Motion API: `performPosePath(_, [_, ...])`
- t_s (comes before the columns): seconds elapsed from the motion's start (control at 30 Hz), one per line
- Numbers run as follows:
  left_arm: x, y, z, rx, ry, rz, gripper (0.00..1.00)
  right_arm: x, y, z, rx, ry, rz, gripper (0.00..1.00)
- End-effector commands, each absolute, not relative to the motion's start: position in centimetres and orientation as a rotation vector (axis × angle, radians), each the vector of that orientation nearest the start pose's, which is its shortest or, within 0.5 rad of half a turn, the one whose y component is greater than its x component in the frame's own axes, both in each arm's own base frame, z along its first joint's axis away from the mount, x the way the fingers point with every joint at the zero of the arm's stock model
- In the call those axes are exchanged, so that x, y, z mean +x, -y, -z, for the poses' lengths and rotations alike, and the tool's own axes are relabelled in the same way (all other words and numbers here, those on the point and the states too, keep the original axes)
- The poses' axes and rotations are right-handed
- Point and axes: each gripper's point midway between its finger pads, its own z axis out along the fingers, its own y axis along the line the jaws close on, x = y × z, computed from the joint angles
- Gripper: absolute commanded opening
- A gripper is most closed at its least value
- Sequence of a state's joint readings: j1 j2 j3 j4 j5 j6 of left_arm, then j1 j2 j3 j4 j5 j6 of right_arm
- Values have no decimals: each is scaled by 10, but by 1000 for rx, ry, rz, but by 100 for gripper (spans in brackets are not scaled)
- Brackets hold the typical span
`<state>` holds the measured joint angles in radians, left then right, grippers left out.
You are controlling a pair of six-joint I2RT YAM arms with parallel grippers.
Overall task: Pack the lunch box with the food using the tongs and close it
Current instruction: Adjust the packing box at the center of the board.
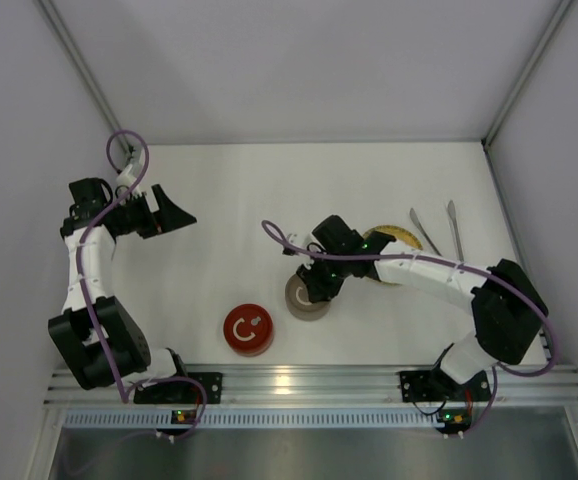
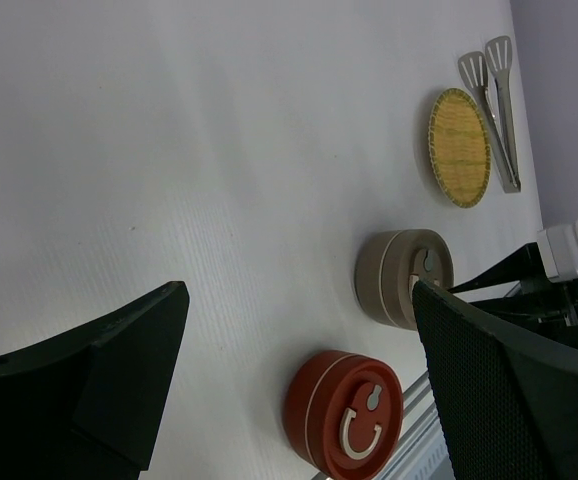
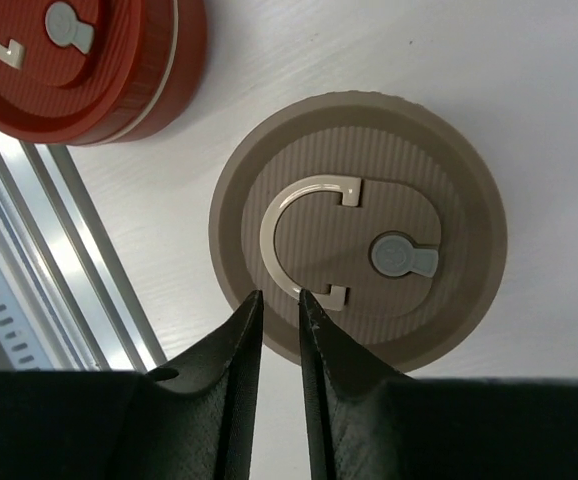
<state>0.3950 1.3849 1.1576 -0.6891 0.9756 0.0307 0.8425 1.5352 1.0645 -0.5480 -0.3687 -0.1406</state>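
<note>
Above the taupe tin [image 3: 449,200], your right gripper [image 3: 277,300] is hovering, nearly pressed together, any pinch unclear — your left gripper [image 2: 299,290] is gaping wide.

Bright even white light, faint soft shadows, glare on metal rail [image 1: 299,381], sharp focus

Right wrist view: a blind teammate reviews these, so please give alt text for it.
The right gripper, its fingers nearly together with a slim gap, points at the white C-shaped handle on the lid of a round tan tin on the white table. A red tin sits at upper left, beside a metal rail.
</note>
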Motion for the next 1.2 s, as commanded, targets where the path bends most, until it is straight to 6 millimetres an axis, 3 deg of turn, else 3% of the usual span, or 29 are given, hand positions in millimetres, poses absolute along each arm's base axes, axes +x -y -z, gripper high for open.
performPosePath(0.0, [329, 19, -218, 39, -2158, 960, 98, 180, -306, -89, -1445, -2233, -750, 21])
performPosePath(0.23, [326, 19, -215, 62, -2169, 949, 98, 166, -303, -80, -1540, -2221, -716, 25])
performPosePath(0.33, [322, 19, -212, 110, -2176, 927, 98, 168, -303, -93, -1540, -2167, -717, 29])
performPosePath(0.4, [318, 19, -208, 134, -2188, 922, 98, 173, -305, -113, -1524, -2106, -714, 35])
performPosePath(0.57, [302, 19, -194, 226, -2235, 876, 98, 203, -306, -161, -1417, -2004, -741, 67])
performPosePath(0.63, [299, 18, -190, 260, -2246, 862, 98, 214, -305, -165, -1397, -2008, -739, 70])
performPosePath(0.73, [294, 19, -186, 282, -2263, 868, 98, 241, -305, -164, -1352, -2043, -726, 68])
performPosePath(0.87, [292, 20, -184, 287, -2273, 883, 98, 257, -312, -135, -1369, -2141, -755, 63])
performPosePath(1.17, [288, 22, -183, 304, -2275, 901, 98, 267, -318, -92, -1411, -2209, -751, 59])
